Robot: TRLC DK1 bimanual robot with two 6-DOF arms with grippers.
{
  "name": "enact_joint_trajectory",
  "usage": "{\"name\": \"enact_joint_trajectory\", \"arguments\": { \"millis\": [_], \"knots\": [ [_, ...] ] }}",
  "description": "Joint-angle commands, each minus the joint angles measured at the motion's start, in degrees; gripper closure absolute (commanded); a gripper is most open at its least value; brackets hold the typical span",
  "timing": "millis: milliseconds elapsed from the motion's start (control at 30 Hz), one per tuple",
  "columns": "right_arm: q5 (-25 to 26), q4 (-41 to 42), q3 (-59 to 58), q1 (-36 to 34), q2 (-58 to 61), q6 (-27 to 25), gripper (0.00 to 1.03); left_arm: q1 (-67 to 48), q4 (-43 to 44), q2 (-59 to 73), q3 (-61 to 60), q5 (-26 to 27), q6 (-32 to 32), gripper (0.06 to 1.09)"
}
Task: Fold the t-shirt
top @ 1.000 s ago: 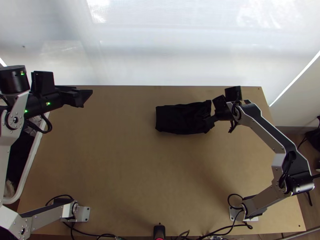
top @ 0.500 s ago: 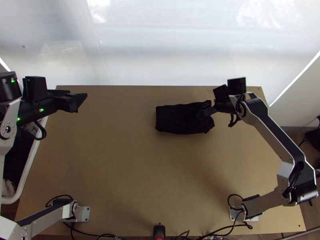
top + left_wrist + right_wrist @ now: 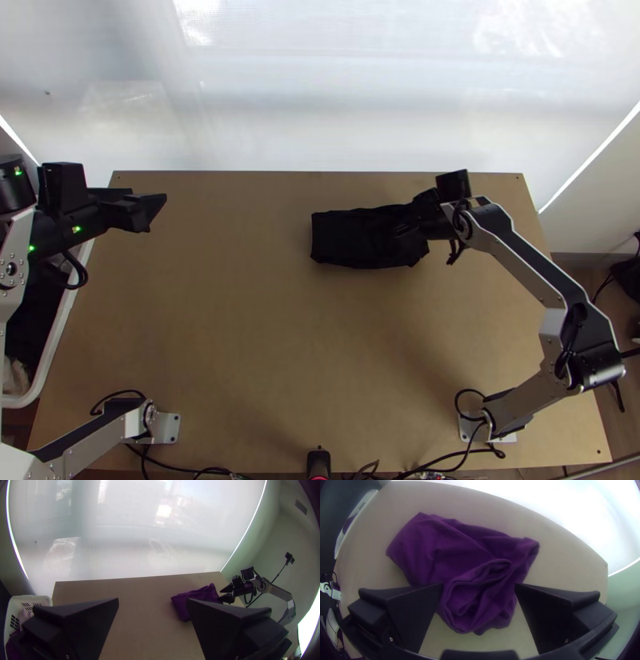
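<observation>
In the top view the t-shirt (image 3: pixel 352 238) lies on the table as a compact folded bundle, dark there. It looks purple in the right wrist view, where the t-shirt (image 3: pixel 450 551) has a rolled, bunched end between the fingers. My right gripper (image 3: pixel 400 232) is over the bundle's right end; in its own view the right gripper (image 3: pixel 479 588) stands open around that bunched part, not closed on it. Far from the cloth, my left gripper (image 3: pixel 160 210) hangs at the table's far left. Seen from its wrist, the left gripper (image 3: pixel 152 601) is open with nothing between its fingers.
A white basket (image 3: pixel 28 599) with cloth in it stands beyond the table's left edge. Bare wooden table (image 3: pixel 224 320) stretches left of and below the bundle. A pale translucent wall (image 3: pixel 320 104) rises behind the far edge.
The right gripper first drew back rightward from the bundle, then came back left over its end. My left gripper has moved a little left and down the picture. The t-shirt's outline looks nearly unchanged.
</observation>
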Motion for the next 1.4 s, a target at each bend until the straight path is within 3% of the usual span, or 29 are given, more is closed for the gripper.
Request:
{"name": "enact_joint_trajectory", "arguments": {
  "millis": [0, 167, 300, 633, 1033, 1367],
  "knots": [
    [-0.18, 1.88, -9.28, -4.28, -4.95, 1.01, 0.05, 0.93, -0.17, -1.72, -1.94, -0.06, 0.21, 0.1],
    [-0.18, 2.14, -11.56, -5.07, -8.2, 0.84, 0.05, 1.19, -0.34, -1.81, -1.33, -0.06, 0.82, 0.1],
    [-0.18, 2.14, -4.88, -1.55, -10.22, 0.93, 0.05, 1.9, -1.05, -1.99, -0.8, -0.06, 0.91, 0.1],
    [-0.53, -3.66, 14.28, 9.26, 3.23, -0.74, 0.05, 3.74, -3.16, -3.57, -0.89, -0.06, 1.52, 0.1],
    [-1.15, -3.66, 16.47, 11.37, 17.64, -1.36, 0.05, 5.15, -4.47, -4.97, -1.77, -0.06, 1.88, 0.1],
    [-1.15, -3.66, 15.24, 10.93, 22.74, -1.09, 0.05, 6.99, -5.18, -5.06, -1.5, -0.06, 4.78, 0.1]
  ]
}}
